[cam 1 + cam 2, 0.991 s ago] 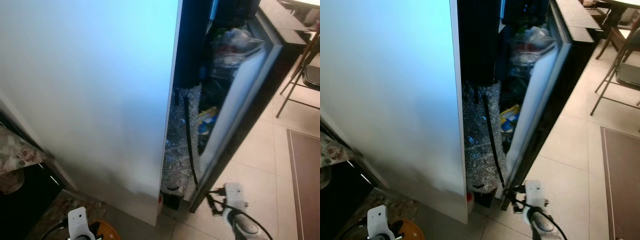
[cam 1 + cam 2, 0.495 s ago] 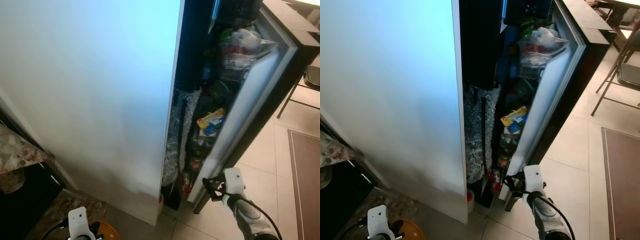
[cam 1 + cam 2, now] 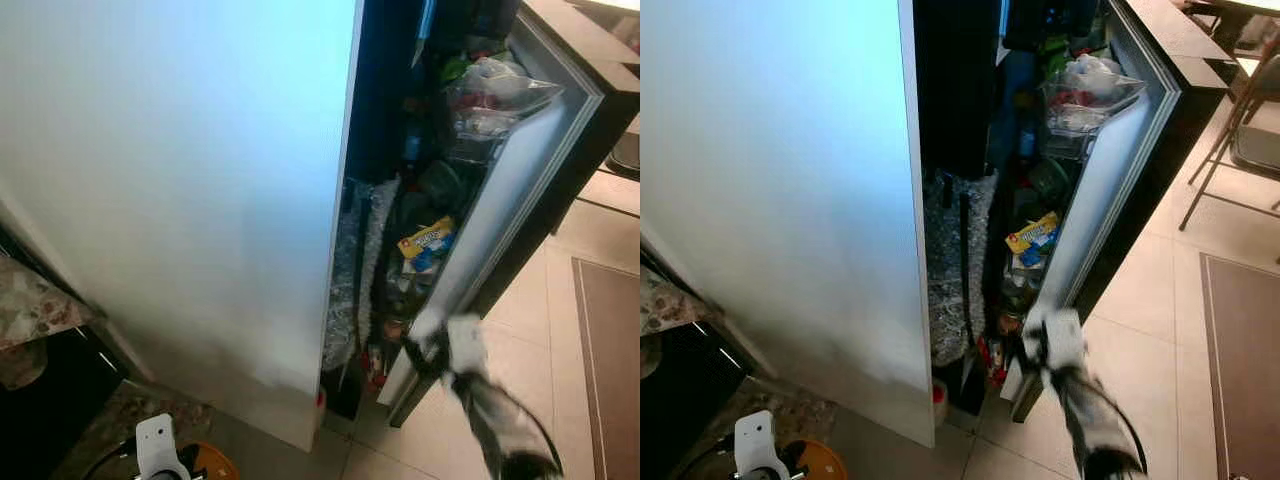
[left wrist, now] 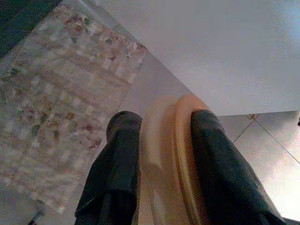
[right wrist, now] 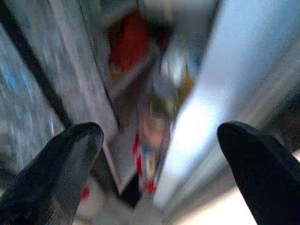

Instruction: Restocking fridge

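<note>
Step in hand: the fridge door (image 3: 1110, 190) stands partly open, and the right claw (image 3: 1040, 345) is at its lower edge, so I judge the step is to swing this door wider before anything goes inside.
How to do it well: the claw should push or hook on the inner edge of the door, low, and follow the arc of the hinge. It should stay clear of the door shelves, which are full of bottles and a yellow packet (image 3: 1032, 232), and of the plastic bags (image 3: 490, 95) at the top, because these can fall out.
Right claw: its fingers (image 5: 70, 164) are spread wide and hold nothing. The picture is blurred by motion, so I cannot tell if a finger touches the door.
Left claw: it (image 4: 161, 154) is low at the robot's left side and is clenched on an orange plate (image 4: 168, 154), one finger on each face of it.
Where the thing to stock is: the plate is in the left claw, well apart from the fridge opening, above the patterned floor (image 4: 61, 93).
Beside the fridge: a white panel (image 3: 180, 180) hides the left part, and a roll of bubble wrap (image 3: 945, 270) stands in the gap.
</note>
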Controlling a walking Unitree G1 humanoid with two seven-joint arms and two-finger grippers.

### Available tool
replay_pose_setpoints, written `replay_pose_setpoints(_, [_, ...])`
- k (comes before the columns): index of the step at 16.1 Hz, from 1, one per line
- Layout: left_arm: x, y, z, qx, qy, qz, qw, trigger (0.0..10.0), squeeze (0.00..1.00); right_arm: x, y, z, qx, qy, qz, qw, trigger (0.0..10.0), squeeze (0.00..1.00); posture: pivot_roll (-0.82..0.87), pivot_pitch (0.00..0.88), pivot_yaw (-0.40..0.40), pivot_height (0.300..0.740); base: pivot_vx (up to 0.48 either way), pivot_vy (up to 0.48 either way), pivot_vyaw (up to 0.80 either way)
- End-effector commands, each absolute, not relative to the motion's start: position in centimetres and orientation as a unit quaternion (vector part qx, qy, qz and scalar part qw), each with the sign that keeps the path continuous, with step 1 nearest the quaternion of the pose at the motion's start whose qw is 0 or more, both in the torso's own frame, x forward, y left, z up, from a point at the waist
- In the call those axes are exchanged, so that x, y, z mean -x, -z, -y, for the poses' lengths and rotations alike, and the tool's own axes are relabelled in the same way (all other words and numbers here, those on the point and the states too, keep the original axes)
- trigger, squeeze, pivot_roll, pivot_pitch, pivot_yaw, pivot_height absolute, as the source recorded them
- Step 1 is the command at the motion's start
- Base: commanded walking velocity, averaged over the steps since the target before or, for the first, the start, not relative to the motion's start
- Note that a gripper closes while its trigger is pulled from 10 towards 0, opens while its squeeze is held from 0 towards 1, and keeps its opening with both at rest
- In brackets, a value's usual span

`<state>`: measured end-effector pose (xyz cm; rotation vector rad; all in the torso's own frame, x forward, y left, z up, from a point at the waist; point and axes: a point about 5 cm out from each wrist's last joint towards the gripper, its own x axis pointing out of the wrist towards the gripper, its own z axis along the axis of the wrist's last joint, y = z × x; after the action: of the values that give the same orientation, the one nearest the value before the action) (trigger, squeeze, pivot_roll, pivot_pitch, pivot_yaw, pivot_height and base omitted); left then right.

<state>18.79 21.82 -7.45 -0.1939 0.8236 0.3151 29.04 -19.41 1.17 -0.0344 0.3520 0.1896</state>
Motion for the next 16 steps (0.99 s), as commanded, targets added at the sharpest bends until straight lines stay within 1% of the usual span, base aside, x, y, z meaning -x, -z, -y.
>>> replay_pose_setpoints(1, [-17.1,8.5,-21.0,0.093,-0.146,-0.434,0.884,10.0,0.0,-29.3,-1.7,19.0,0.01,-0.109,-0.155,0.982,10.0,0.0,-0.01,0.024,-0.044,0.74,0.0,0.0,0.0])
replay_pose_setpoints(4, [-17.1,8.5,-21.0,0.093,-0.146,-0.435,0.884,10.0,0.0,-30.1,-2.8,19.0,0.006,-0.113,-0.128,0.985,10.0,0.0,-0.02,0.026,-0.045,0.74,0.0,0.0,0.0])
replay_pose_setpoints(6, [-17.1,8.5,-21.0,0.093,-0.146,-0.435,0.883,10.0,0.0,-30.1,-2.8,18.9,0.01,-0.114,-0.128,0.985,10.0,0.0,-0.01,0.027,-0.045,0.74,0.0,0.0,0.0])
replay_pose_setpoints(8, [-17.0,8.5,-21.1,0.092,-0.147,-0.436,0.883,10.0,0.0,-30.2,-3.1,19.2,0.021,-0.097,-0.116,0.988,10.0,0.0,-0.02,0.03,-0.044,0.74,0.0,0.0,0.0])
replay_pose_setpoints(11, [-17.0,8.5,-21.2,0.091,-0.149,-0.435,0.883,10.0,0.0,-30.6,-3.8,20.5,0.02,-0.054,-0.098,0.993,10.0,0.0,-0.02,0.031,-0.043,0.74,0.0,0.0,0.0])
replay_pose_setpoints(14, [-17.0,8.5,-21.3,0.09,-0.15,-0.435,0.883,10.0,0.0,-30.6,-3.9,20.9,0.031,-0.046,-0.096,0.994,10.0,0.0,-0.02,0.031,-0.043,0.74,0.0,0.0,0.0])
replay_pose_setpoints(16, [-17.0,8.5,-21.3,0.091,-0.15,-0.436,0.883,10.0,0.0,-30.6,-4.4,22.3,0.037,0.004,-0.081,0.996,10.0,0.0,-0.01,0.031,-0.043,0.74,0.0,0.0,0.0])
